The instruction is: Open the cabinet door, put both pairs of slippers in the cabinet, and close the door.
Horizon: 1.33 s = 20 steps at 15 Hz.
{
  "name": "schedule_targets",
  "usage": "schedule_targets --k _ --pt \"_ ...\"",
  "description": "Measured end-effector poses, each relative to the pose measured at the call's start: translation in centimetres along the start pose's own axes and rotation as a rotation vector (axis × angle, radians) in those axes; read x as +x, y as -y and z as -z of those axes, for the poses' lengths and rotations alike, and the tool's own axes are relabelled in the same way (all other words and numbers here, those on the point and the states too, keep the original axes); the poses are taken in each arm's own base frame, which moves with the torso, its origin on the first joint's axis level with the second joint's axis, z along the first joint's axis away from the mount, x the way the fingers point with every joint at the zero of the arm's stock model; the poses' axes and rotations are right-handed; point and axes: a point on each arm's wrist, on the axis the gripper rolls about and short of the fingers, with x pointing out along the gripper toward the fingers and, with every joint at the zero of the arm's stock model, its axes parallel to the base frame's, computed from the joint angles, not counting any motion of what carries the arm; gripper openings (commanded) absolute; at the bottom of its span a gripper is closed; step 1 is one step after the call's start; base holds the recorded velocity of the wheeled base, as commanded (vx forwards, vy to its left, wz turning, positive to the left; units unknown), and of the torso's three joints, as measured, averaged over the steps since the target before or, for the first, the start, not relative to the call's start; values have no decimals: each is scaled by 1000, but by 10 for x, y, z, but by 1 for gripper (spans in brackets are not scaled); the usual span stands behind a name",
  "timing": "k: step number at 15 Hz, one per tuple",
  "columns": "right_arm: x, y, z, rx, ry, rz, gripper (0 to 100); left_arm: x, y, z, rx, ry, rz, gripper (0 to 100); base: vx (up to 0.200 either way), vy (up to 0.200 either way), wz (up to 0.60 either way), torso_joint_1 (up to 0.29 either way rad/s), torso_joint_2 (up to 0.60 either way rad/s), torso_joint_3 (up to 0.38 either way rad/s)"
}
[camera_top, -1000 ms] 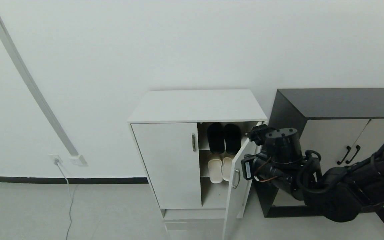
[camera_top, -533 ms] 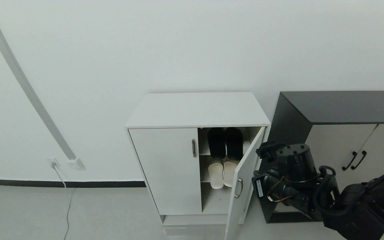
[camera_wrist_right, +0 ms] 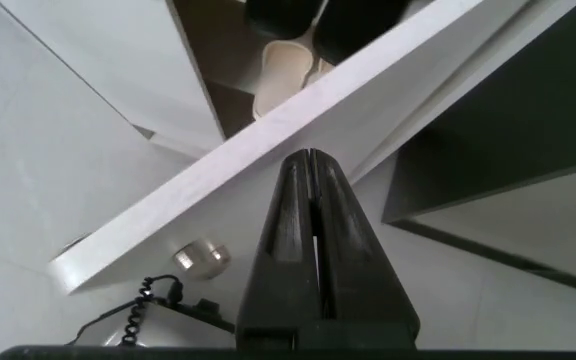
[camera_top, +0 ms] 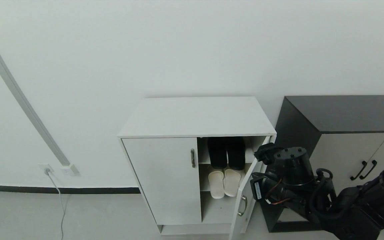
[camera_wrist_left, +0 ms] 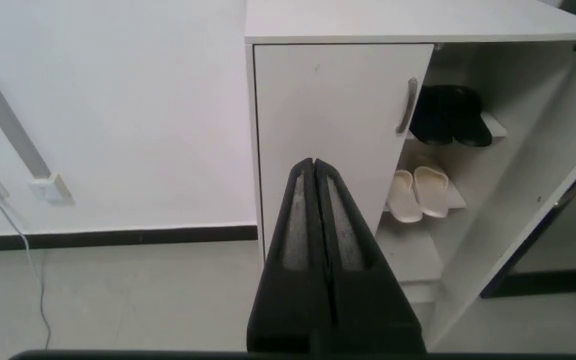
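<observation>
While the right door [camera_top: 246, 186] of the white cabinet [camera_top: 197, 116] stands partly open, swung out toward the cabinet's front, the left door [camera_top: 162, 180] lies shut and flat. Both pairs of slippers are inside the cabinet, in the half that the open door uncovers. The black slippers [camera_top: 226, 151] sit side by side on the cabinet's top shelf. The cream slippers [camera_top: 224, 181] sit side by side on the shelf just below them.

The right gripper [camera_wrist_right: 313, 160] is on the outer side of the open door, near the cabinet's upper right corner. Its fingers are pressed together with nothing between them. Their tips lie at the door's outer face, though it is not clear whether they actually touch it. The door's metal handle [camera_top: 243, 205] sits lower on that same face, below the gripper.

The left gripper [camera_wrist_left: 314, 168] hangs in front of the cabinet, facing the shut left door and apart from it. Its fingers are also closed on nothing.

A dark cabinet [camera_top: 342, 110] with pale doors stands just beside the cabinet on its right. On the wall to the cabinet's left is a wall socket [camera_top: 47, 168]. A cable [camera_top: 60, 203] runs down from it to the floor, and a grey conduit strip [camera_top: 18, 96] slants up the wall above it.
</observation>
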Motion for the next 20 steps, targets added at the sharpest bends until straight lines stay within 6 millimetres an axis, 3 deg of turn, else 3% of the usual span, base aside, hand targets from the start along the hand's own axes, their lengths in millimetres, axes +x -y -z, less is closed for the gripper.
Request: schedule_targets --k 6,20 --pt "18 -5 2 21 68 -20 0 0 0 0 0 0 0 0 0 0 0 0 0 0" --pt "115 -10 5 73 172 28 0 0 0 0 -1 0 0 0 0 0 0 0 0 0"
